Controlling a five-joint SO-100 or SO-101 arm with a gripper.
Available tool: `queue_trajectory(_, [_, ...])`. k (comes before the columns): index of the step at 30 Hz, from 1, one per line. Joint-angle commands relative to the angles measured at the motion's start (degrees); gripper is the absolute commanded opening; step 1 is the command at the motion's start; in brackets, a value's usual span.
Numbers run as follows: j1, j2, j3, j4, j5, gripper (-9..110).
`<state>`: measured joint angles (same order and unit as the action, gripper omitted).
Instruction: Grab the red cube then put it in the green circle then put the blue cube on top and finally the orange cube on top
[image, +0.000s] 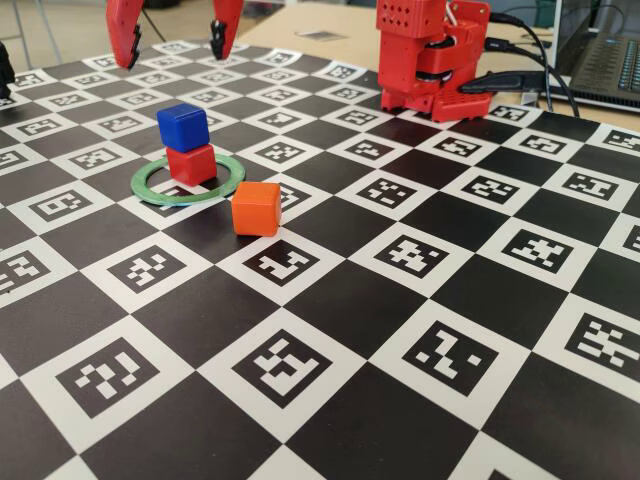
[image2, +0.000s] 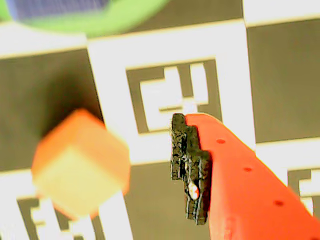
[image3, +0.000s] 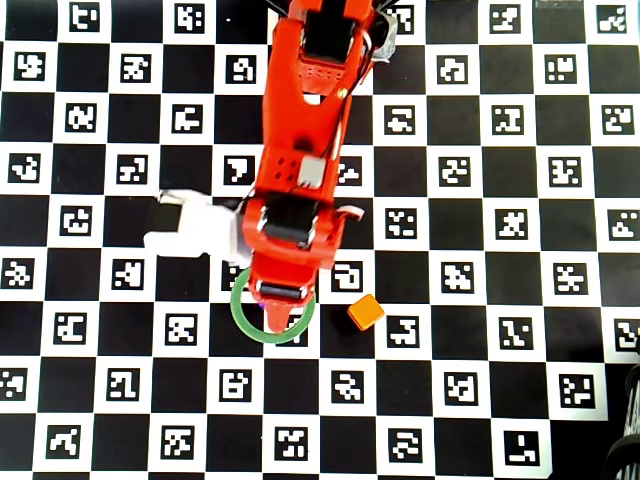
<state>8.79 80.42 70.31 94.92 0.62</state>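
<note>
The gripper hangs open and empty, high above the stack. Below it, the blue cube sits on the red cube inside the green circle. The orange cube lies just outside the ring, to its right in the overhead view, so the next reach goes sideways and down.

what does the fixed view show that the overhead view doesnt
Only the fixed view shows the blue cube stacked on the red cube inside the green circle, with the open fingers hanging above. Only the overhead view shows the arm from above, covering that stack and part of the ring. Both show the orange cube on the checkered board, just outside the ring.
</note>
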Motion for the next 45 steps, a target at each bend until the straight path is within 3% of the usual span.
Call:
queue_trajectory(1, [-3.78, 6.86, -4.92, 1.05, 2.9, 39])
queue_trajectory(19, [-15.73, -7.12, -12.92, 1.49, 14.15, 44])
queue_trajectory(45, [-14.68, -10.46, 13.01, -26.02, 8.88, 47])
